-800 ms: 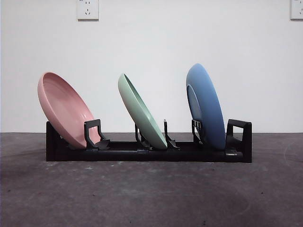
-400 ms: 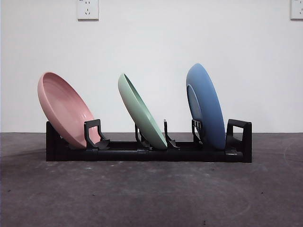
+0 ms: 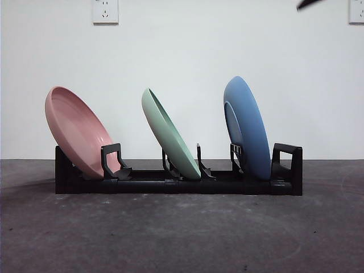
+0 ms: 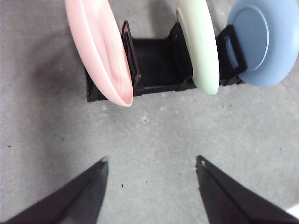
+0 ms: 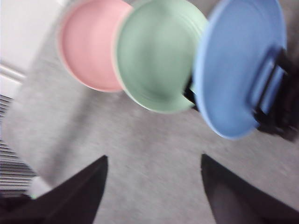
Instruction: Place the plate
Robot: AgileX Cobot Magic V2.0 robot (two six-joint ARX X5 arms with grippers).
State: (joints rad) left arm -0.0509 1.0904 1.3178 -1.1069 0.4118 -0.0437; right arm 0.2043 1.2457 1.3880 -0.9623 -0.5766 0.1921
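Three plates lean in a black rack [image 3: 176, 185] on the grey table: a pink plate [image 3: 77, 131] at the left end, a green plate [image 3: 169, 133] in the middle, a blue plate [image 3: 247, 128] at the right end. The left wrist view shows the pink plate [image 4: 100, 51] and green plate edge on and the blue plate's underside, beyond my left gripper [image 4: 152, 161], which is open and empty above bare table. My right gripper [image 5: 154, 158] is open and empty too, looking at the plate faces [image 5: 161, 53] in a blurred picture. A black arm tip [image 3: 310, 4] shows at the top right.
A white wall with two sockets [image 3: 105, 11] stands behind the rack. Bare grey tabletop [image 3: 182, 233] stretches in front of the rack. The rack's end bracket [image 3: 287, 165] rises right of the blue plate.
A black arm tip has come into the front view's top right corner. Plates and rack have not moved.
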